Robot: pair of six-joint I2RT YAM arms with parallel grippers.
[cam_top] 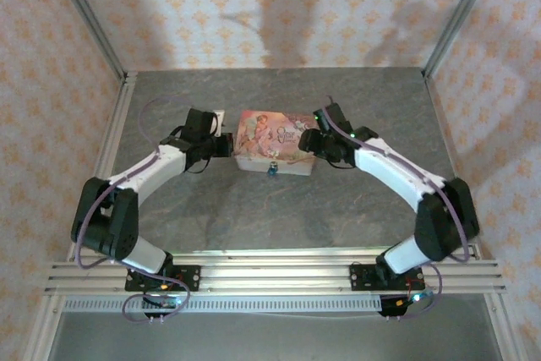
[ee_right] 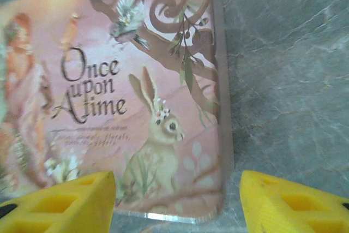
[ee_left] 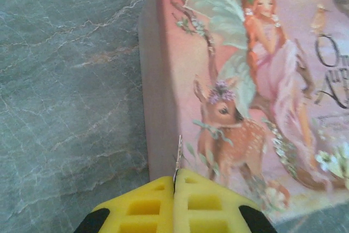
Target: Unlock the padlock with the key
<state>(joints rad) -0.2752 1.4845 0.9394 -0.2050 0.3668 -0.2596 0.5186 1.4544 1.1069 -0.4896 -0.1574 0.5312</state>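
Where the pink floral box [cam_top: 270,134] sits mid-table, a tiny blue padlock [cam_top: 273,170] hangs at its near front face. The left gripper [ee_left: 174,181], w/ its 2 yellow jaws pressed together, pinches the key [ee_left: 178,155], a thin metal sliver over the box's left edge. The right gripper [ee_right: 177,183] is spread wide at the box's right end.

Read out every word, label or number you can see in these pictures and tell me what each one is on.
"Once upon A time": lid of the pink floral box, right wrist view.
Fine print under that title: too blurred to read.
"O" and "A": the same title, cut off at the picture's edge, left wrist view.
Top view: lid writing too small to read.
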